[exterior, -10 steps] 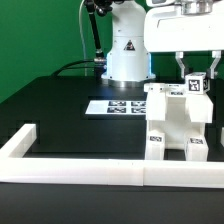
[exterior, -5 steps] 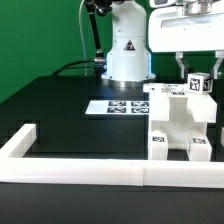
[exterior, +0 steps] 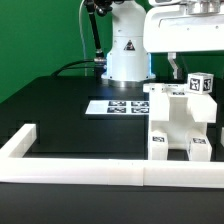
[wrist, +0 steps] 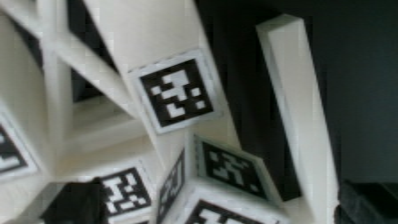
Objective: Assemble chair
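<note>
Hangs straight above the chair (exterior: pixel 178 120), upright by the surface's front edge near the exterior view's right corner, long axis vertical, top end just under the gripper (exterior: pixel 196 72). Cannot tell jaw spread; shows one finger only.

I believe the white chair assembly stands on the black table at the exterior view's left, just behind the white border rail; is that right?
Not quite: the chair assembly stands at the exterior view's right, not its left, as the exterior view shows. It is indeed on the black table, just behind the white border rail.
</note>
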`<state>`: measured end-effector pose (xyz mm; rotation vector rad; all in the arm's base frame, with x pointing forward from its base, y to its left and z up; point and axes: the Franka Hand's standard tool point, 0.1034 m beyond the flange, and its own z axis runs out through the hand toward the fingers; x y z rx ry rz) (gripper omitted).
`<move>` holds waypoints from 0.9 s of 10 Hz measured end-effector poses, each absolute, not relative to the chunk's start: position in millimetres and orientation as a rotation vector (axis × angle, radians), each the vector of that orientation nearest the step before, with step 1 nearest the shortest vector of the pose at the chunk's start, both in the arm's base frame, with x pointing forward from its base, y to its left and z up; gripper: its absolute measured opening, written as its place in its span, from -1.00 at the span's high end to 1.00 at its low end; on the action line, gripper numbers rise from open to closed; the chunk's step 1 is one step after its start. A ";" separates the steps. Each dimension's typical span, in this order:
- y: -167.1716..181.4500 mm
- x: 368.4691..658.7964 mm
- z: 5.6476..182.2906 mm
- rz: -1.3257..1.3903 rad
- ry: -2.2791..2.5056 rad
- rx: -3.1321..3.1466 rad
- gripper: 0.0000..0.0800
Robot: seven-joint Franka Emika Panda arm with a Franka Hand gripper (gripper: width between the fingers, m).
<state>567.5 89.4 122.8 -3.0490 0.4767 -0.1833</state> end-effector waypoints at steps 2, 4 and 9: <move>91.7 566.9 122.0 -0.187 0.206 -3.090 -0.62; 93.1 569.3 124.5 -0.197 -0.056 -3.109 -0.62; 90.6 570.0 124.7 -0.202 -0.496 -3.098 -0.62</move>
